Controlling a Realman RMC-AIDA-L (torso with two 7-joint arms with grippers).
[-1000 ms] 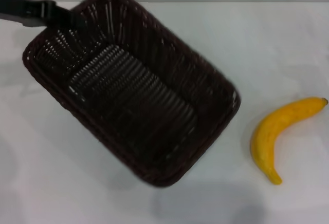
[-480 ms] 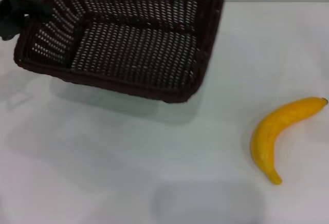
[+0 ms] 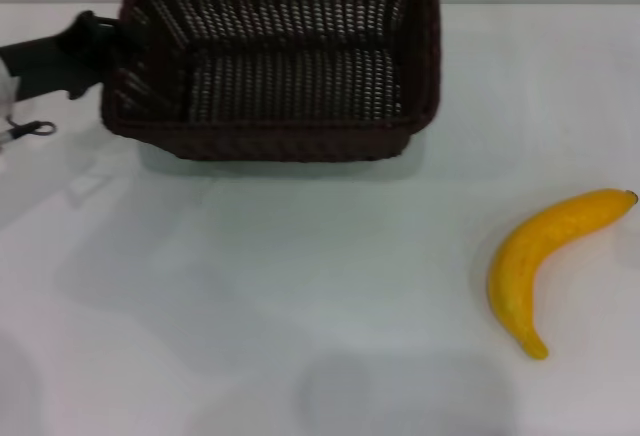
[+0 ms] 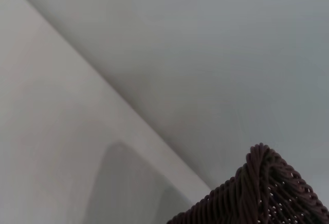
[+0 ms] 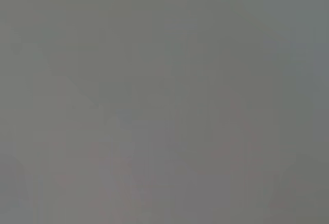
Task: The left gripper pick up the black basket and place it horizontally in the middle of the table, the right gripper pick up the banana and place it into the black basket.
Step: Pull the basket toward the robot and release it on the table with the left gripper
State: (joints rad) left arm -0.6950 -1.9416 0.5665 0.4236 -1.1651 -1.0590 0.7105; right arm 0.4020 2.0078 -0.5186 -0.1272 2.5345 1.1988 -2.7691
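The black basket lies with its long side across the far middle of the white table, opening up and tipped slightly toward me, with a thin shadow under its near wall. My left gripper, a black rod reaching in from the left, grips the basket's left end rim. A corner of the braided rim shows in the left wrist view. The yellow banana lies on the table at the right, apart from the basket. My right gripper is out of view; the right wrist view shows only plain grey.
The table's far edge runs just behind the basket. A small black loop hangs from the left arm at the left edge.
The basket has swung from a diagonal pose close to me to a level pose across the far middle of the table, carried by my left gripper. The banana has not moved.
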